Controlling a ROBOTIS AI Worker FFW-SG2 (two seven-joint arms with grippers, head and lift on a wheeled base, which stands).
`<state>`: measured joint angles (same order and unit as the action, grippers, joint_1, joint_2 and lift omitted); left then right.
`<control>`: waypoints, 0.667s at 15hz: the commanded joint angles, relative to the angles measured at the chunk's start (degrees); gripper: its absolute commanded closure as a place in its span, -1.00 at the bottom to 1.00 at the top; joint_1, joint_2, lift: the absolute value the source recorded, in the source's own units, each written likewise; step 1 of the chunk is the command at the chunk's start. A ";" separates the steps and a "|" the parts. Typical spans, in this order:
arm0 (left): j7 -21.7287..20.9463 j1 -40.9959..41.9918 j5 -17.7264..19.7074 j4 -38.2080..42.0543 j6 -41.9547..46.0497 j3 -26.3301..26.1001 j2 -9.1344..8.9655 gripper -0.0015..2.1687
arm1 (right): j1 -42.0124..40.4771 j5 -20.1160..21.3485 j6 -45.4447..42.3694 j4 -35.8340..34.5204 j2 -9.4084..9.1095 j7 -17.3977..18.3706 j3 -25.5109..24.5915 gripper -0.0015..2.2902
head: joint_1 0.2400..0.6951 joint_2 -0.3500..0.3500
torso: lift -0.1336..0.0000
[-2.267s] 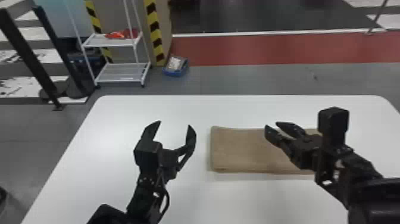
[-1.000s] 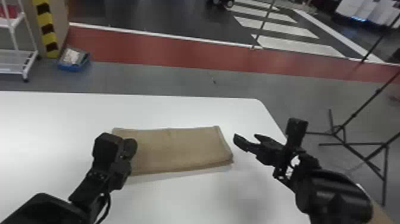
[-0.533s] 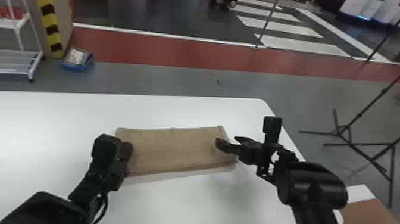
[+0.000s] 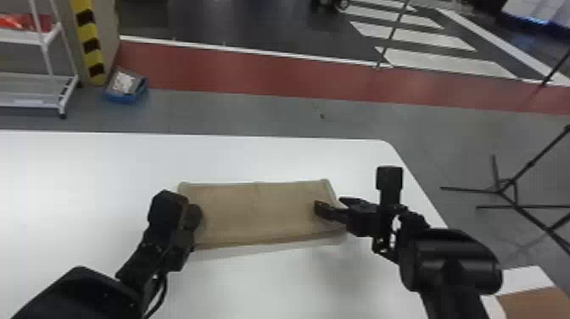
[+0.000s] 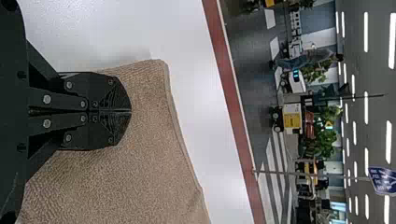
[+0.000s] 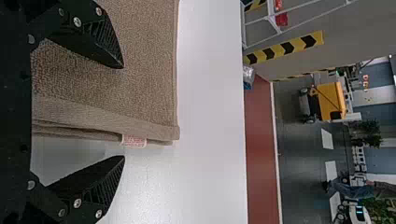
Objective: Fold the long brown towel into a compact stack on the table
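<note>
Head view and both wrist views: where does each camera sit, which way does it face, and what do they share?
Head view: on the robot's head, facing forward and down at the table and towel; both arms reach in.
Left wrist view: on the left wrist, looking past the left gripper's shut fingers across the towel's left end, towards the red floor strip.
Right wrist view: on the right wrist, looking past the right gripper's open fingers at the towel's right end.
Both wrist views share towel, table and strip.
</note>
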<state>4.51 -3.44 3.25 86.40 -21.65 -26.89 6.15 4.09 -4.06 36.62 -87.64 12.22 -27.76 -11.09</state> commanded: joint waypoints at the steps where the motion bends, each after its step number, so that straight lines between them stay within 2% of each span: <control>1: -0.03 -0.07 0.00 -0.27 0.07 0.00 0.01 0.82 | 0.48 0.28 0.78 0.54 0.00 -0.01 0.28 -0.68 | 1.00 -0.81 | -0.67; 8: 0.06 -0.07 -0.09 -0.18 0.07 -0.18 0.18 0.82 | 2.06 0.20 4.29 1.69 -0.09 -0.10 0.45 -0.58 | 1.00 -0.81 | -0.67; 10: 0.15 0.01 -0.09 -0.18 0.07 -0.26 0.18 0.82 | 2.06 -0.60 5.88 1.60 -0.09 -0.71 0.19 -0.32 | 1.00 -0.80 | -0.67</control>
<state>4.61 -3.45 3.16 86.21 -21.58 -27.13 6.31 6.15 -4.22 41.61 -85.97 12.12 -28.16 -10.70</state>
